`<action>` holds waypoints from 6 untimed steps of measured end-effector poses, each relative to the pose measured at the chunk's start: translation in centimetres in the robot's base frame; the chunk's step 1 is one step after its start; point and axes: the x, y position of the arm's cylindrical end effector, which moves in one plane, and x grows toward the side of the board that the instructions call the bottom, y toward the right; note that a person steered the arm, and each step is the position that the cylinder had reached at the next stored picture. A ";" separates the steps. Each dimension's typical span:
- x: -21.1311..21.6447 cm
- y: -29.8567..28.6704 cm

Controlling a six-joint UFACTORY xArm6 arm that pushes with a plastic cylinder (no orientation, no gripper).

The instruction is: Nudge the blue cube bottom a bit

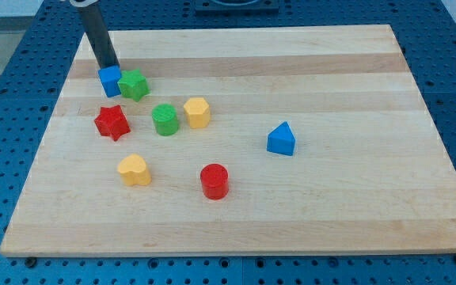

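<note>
**Tip at the far edge of the blue cube, nudge barely begun**

A pale wooden desk (307,206) lies on a blue perforated bench; little else of the room shows. In the one camera view, the blue cube (109,80) sits at the far left of the desk, touching the green star (134,85) on its right. My tip (111,66) stands at the cube's far edge, seemingly in contact. There are no jaws, only a rod. Judging from this, the cube has yet to travel toward the near side; a short push remains. The red star (112,122) lies near, in that direction, so the nudge should stay small.
</note>
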 end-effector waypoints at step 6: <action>1.5 0.9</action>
